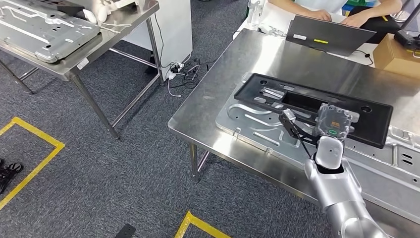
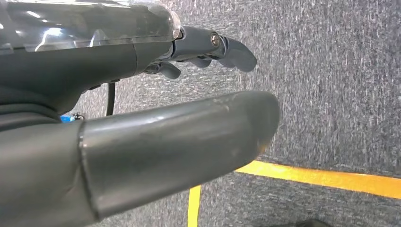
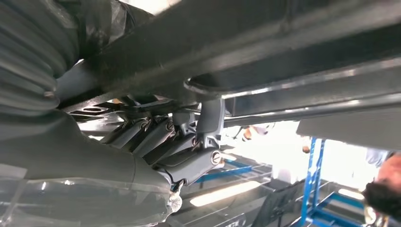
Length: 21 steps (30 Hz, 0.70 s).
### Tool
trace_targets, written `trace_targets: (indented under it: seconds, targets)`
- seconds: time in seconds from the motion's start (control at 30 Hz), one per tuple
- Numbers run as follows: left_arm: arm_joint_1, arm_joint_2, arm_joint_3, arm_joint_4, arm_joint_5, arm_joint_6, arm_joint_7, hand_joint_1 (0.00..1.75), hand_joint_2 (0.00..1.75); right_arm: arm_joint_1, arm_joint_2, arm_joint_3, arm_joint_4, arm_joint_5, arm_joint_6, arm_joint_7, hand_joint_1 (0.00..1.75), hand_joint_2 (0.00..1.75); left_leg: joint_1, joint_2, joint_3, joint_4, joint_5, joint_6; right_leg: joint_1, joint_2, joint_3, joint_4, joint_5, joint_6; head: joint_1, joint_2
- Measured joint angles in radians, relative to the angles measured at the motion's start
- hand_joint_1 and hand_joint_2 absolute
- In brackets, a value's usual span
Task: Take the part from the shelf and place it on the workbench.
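so the part (image 1: pixel 317 106) is a long flat black plastic frame, rectangular, with cutouts and a couple of round holes near its ends. it's held up above the silver stamped metal panel (image 1: pixel 250 124) on the steel workbench (image 1: pixel 297 59), a bit angled. my right hand (image 1: pixel 335 121) is at its near edge, and from the right wrist camera my fingers (image 3: pixel 156 137) are curled under the dark edge of the part (image 3: pixel 283 52), so i'm gripping it there.

my left hand (image 2: pixel 156 118) hangs over grey carpet (image 2: pixel 331 71) with a yellow floor line (image 2: pixel 321 175) below it, thumb and fingers apart, nothing in it.

workbench top is brushed steel, pretty reflective. there's another steel table (image 1: pixel 119 29) off to the left with a similar metal panel (image 1: pixel 44 32) on it, cables (image 1: pixel 181 72) on the floor between them, and a person (image 1: pixel 341 10) at a laptop (image 1: pixel 327 33) at the far side.
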Motion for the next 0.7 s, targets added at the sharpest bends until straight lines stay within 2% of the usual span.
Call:
trace_targets:
  seconds: [0.03, 0.07, 0.13, 0.17, 0.2, 0.27, 0.33, 0.4, 0.5, 0.53, 0.57, 0.6, 0.63, 0.7]
  targets:
    - [0.000, 0.000, 0.000, 0.000, 0.000, 0.000, 0.000, 0.00, 0.00, 0.002, 0.003, 0.003, 0.003, -0.001, 0.000, 0.000, 1.75, 1.75, 0.000, 0.000, 0.001, 0.001, -0.002, -0.001, -0.003, 0.000, -0.019, 0.027, 0.002, 0.003, 0.000, 0.000]
    - [0.001, 0.000, 0.000, 0.000, 0.000, 0.000, 0.000, 0.00, 0.00, 0.002, 0.005, 0.006, 0.006, -0.001, 0.000, -0.001, 1.75, 1.75, 0.001, -0.001, 0.003, 0.003, -0.005, -0.002, -0.006, 0.000, -0.019, 0.015, 0.025, 0.006, 0.000, 0.000]
    - [0.002, -0.001, 0.000, 0.000, 0.000, 0.000, 0.001, 0.00, 0.00, 0.001, 0.008, 0.009, 0.008, -0.002, 0.000, -0.006, 1.75, 1.75, 0.003, -0.003, 0.008, 0.010, -0.014, -0.008, -0.010, -0.001, 0.034, -0.110, 0.103, 0.007, 0.000, 0.000]
    - [0.001, -0.001, 0.000, 0.000, 0.000, 0.000, 0.001, 0.00, 0.00, 0.000, 0.010, 0.011, 0.008, -0.002, -0.001, -0.010, 1.75, 1.75, 0.003, -0.004, 0.009, 0.015, -0.018, -0.012, -0.009, -0.001, 0.065, -0.175, 0.130, 0.005, 0.000, 0.000]
    - [0.001, -0.001, 0.000, 0.000, 0.000, 0.000, 0.001, 0.00, 0.00, 0.000, 0.013, 0.014, 0.009, -0.002, -0.003, -0.015, 1.75, 1.75, 0.002, -0.005, 0.009, 0.018, -0.022, -0.018, -0.007, 0.000, 0.085, -0.219, 0.143, 0.002, 0.000, 0.000]
    - [0.001, -0.001, 0.000, 0.000, 0.000, 0.000, 0.001, 0.00, 0.00, 0.005, 0.024, 0.022, 0.010, -0.002, -0.011, -0.019, 1.75, 1.75, 0.001, -0.005, 0.008, 0.020, -0.025, -0.028, 0.000, 0.003, 0.096, -0.240, 0.140, -0.006, 0.000, 0.000]
    - [0.001, -0.001, 0.000, 0.000, 0.000, 0.000, 0.001, 0.00, 0.00, 0.013, 0.036, 0.029, 0.008, -0.002, -0.018, -0.019, 1.75, 1.75, 0.003, -0.004, 0.011, 0.023, -0.031, -0.039, -0.002, 0.004, 0.100, -0.245, 0.140, -0.019, -0.001, 0.000]
    - [0.000, -0.001, 0.000, 0.000, 0.000, 0.001, 0.001, 0.00, 0.00, 0.019, 0.047, 0.034, 0.004, -0.002, -0.021, -0.019, 1.75, 1.75, 0.004, -0.004, -0.007, 0.072, -0.065, -0.048, -0.006, 0.002, 0.107, -0.252, 0.141, -0.034, -0.001, 0.000]
    - [0.002, -0.001, 0.000, 0.001, 0.001, 0.000, 0.000, 0.00, 1.31, 0.033, 0.059, 0.035, 0.001, -0.004, -0.021, -0.019, 0.44, 0.44, 0.006, -0.003, -0.100, 0.264, -0.151, -0.055, -0.003, -0.001, 0.111, -0.253, 0.139, -0.045, -0.001, 0.000]
    - [0.003, -0.001, 0.000, 0.001, 0.000, -0.001, -0.001, 0.00, 1.75, 0.041, 0.061, 0.035, 0.001, -0.006, -0.021, -0.020, 0.00, 0.00, 0.006, -0.003, -0.122, 0.303, -0.158, -0.055, -0.001, 0.000, 0.112, -0.252, 0.137, -0.046, -0.001, 0.000]
    - [0.004, 0.000, 0.000, 0.001, -0.001, -0.002, -0.002, 0.00, 1.75, 0.048, 0.062, 0.035, 0.000, -0.007, -0.021, -0.022, 0.00, 0.00, 0.006, -0.003, -0.126, 0.304, -0.145, -0.054, 0.000, 0.000, 0.113, -0.250, 0.135, -0.046, -0.001, 0.000]
    - [0.004, 0.000, -0.001, 0.001, -0.002, -0.003, -0.004, 0.00, 1.31, 0.054, 0.062, 0.035, -0.001, -0.007, -0.020, -0.023, 0.00, 0.00, 0.006, -0.003, -0.110, 0.264, -0.113, -0.051, 0.001, 0.001, 0.115, -0.249, 0.133, -0.046, -0.001, 0.000]
    - [0.004, 0.000, -0.001, 0.001, -0.001, -0.004, -0.006, 0.00, 0.87, 0.058, 0.063, 0.035, -0.002, -0.007, -0.020, -0.026, 0.00, 0.00, 0.006, -0.003, -0.079, 0.194, -0.073, -0.048, 0.001, 0.001, 0.117, -0.247, 0.130, -0.044, -0.001, 0.000]
    - [0.001, 0.000, -0.001, 0.001, 0.003, -0.009, -0.012, 0.00, 0.00, 0.061, 0.063, 0.035, -0.003, -0.007, -0.020, -0.032, 0.00, 0.00, 0.003, -0.003, -0.022, 0.070, -0.024, -0.039, 0.004, 0.003, 0.117, -0.243, 0.126, -0.036, -0.001, 0.000]
